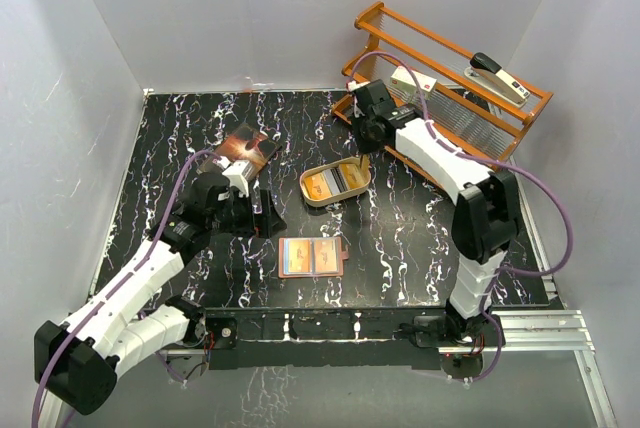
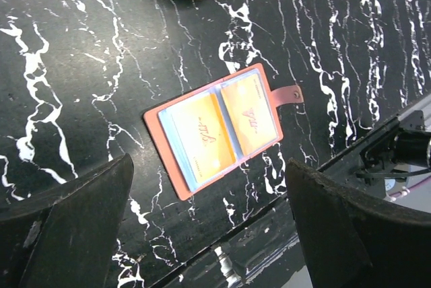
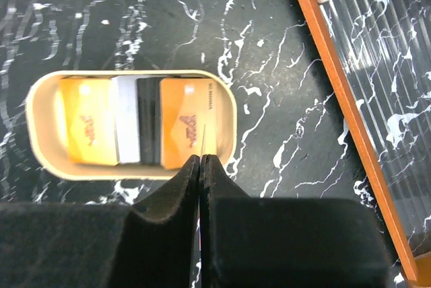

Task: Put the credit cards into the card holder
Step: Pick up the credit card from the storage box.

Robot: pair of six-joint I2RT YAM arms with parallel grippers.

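Above the tan oval metal tin (image 3: pixel 233 118) of orange plastic cards (image 3: pixel 87 130), the right gripper (image 3: pixel 202 160) is pinched together; the left gripper (image 2: pixel 209 164) gapes over the reddish-brown leather card holder (image 2: pixel 166 145).

Left gripper (image 2: pixel 209 234) hangs wide open, left of the tin (image 1: pixel 304 186); right gripper (image 3: pixel 201 160), fingers pressed together, hovers at the tin's rim.

Top camera, above and behind the arms, covers the whole surface (image 1: pixel 400 248). 2 wrist cameras face down, close: left over the card holder (image 2: pixel 168 157), right over the tin (image 3: pixel 37 133).
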